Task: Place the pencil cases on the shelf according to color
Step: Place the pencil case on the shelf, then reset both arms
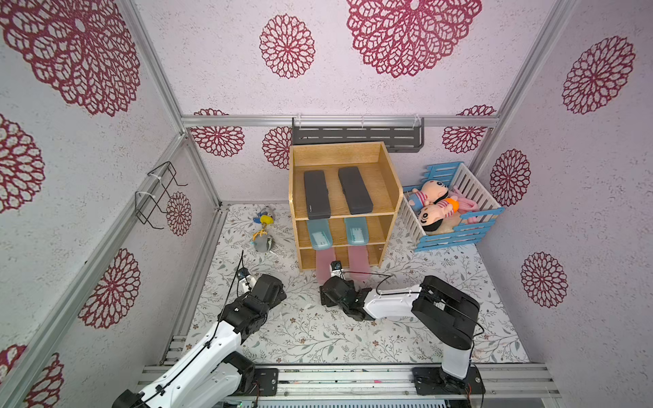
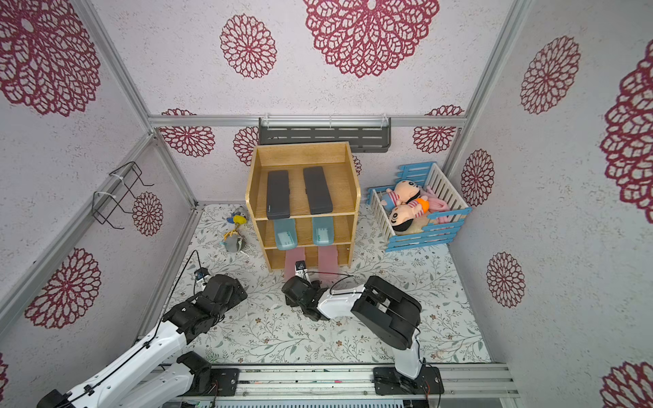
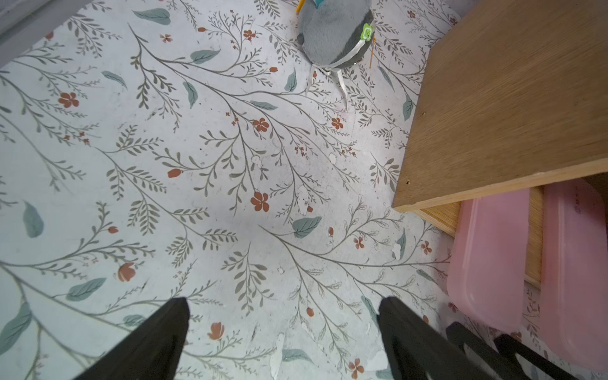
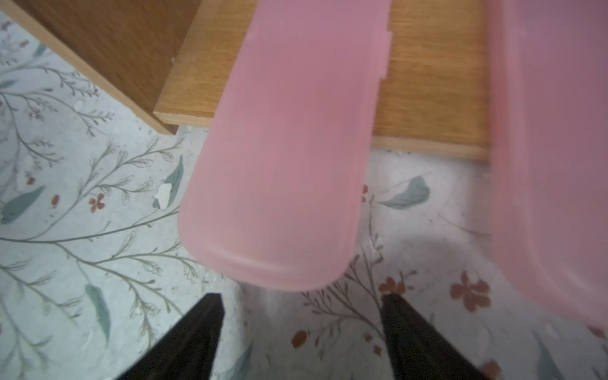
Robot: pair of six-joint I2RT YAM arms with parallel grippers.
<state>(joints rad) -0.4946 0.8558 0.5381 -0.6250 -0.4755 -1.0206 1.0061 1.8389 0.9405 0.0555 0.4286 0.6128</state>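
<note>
The right gripper (image 4: 301, 301) stands with its jaws wide apart and empty, fingertips just short of the rounded end of a pink pencil case (image 4: 279, 164) that juts from the bottom level of the wooden shelf (image 1: 335, 194) onto the floral mat (image 1: 318, 335). A second pink case (image 4: 552, 148) lies beside it. The left gripper (image 3: 286, 299), likewise spread and holding nothing, hovers over the mat nearby. Two teal cases (image 1: 319, 235) sit on the middle level and two black cases (image 1: 317, 194) on top; pale print on one black case is too small to read.
</note>
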